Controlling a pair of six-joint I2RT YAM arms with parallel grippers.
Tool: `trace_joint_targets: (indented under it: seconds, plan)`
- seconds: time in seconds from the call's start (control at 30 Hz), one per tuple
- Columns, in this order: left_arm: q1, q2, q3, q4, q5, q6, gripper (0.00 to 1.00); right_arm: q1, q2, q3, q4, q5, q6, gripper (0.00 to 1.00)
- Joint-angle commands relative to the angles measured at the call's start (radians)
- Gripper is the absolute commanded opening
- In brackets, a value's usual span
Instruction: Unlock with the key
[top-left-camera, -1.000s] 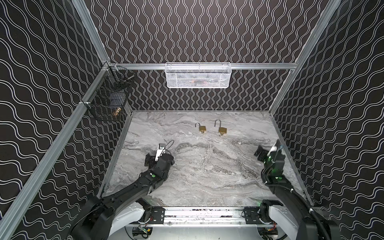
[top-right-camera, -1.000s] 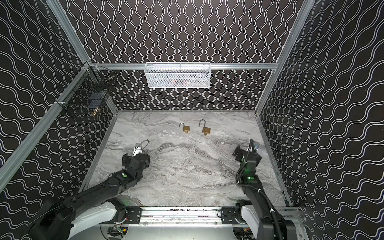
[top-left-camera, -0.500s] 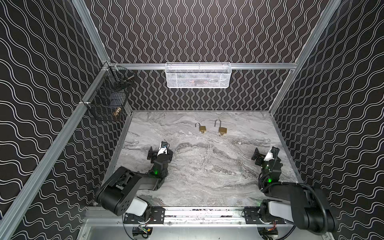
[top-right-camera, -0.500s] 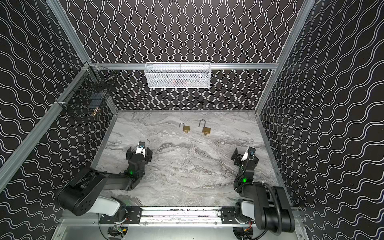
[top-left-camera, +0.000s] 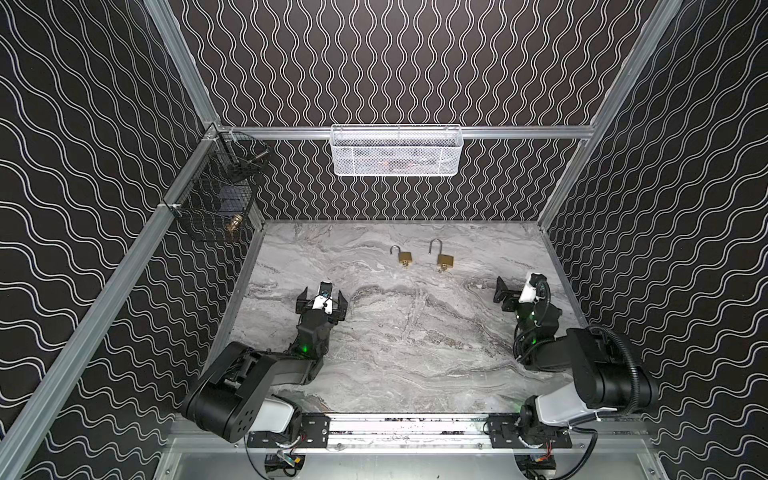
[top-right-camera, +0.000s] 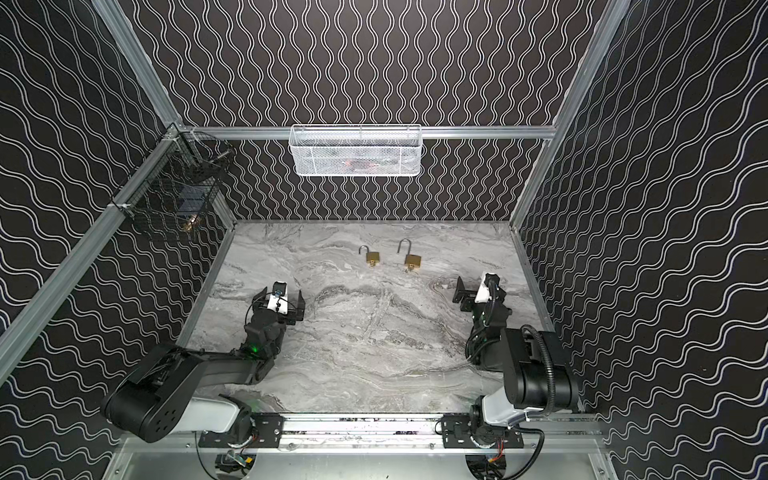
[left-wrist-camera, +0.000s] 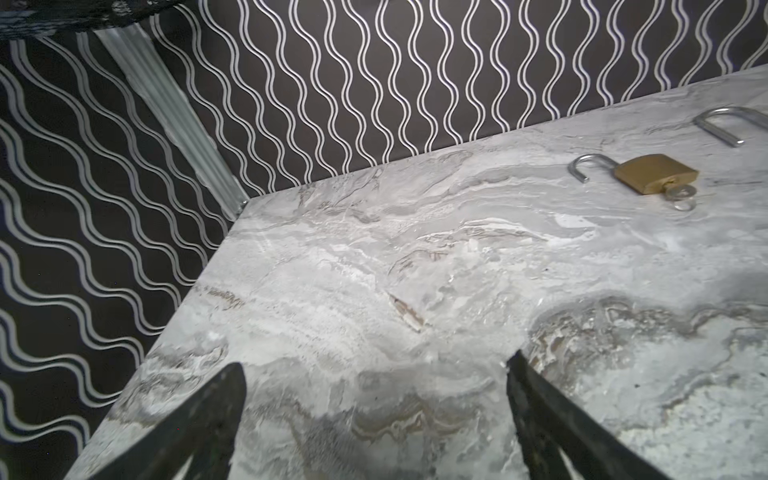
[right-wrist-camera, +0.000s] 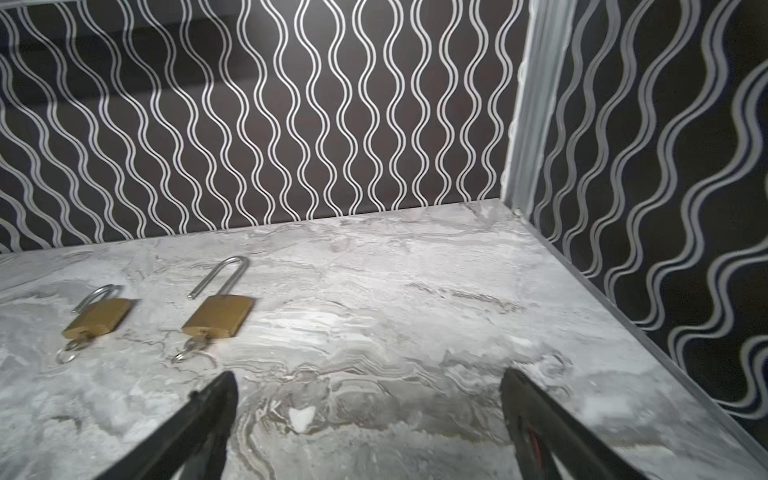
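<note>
Toward the back of the table (top-left-camera: 374, 374), short-shackled padlock (top-left-camera: 406, 257) and long-shackled padlock (top-left-camera: 445, 261) lie sprung open, keys (right-wrist-camera: 195, 344) seated, seemingly unlocked; left gripper (top-left-camera: 321, 305) and right gripper (top-left-camera: 518, 291) hang spread, empty, well apart, probably parked

Short-shackle padlock (top-right-camera: 372, 256) beside long-shackle padlock (top-right-camera: 412, 261), both open, on tabletop (top-right-camera: 374, 353)

No readable text, label or number anywhere.
</note>
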Motion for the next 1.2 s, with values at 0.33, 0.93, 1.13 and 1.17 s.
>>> trace_joint_targets:
  seconds: [0.33,0.93,1.13,1.17]
  plan:
    - [0.148,0.340,-0.011,0.399,0.046,0.031,0.99,0.002,0.000,-0.034,0.010,0.043,-0.001,0.99]
    - [0.270,0.266,0.126,0.019,0.143,-0.096,0.99,0.002,0.006,0.026,-0.099,0.017,-0.013,0.99]
    - [0.271,0.267,0.125,0.026,0.139,-0.095,0.99,0.003,0.006,0.029,-0.106,0.020,-0.015,0.99]
    - [0.270,0.266,0.124,0.024,0.140,-0.095,0.99,0.003,0.010,0.034,-0.111,0.017,-0.014,0.99]
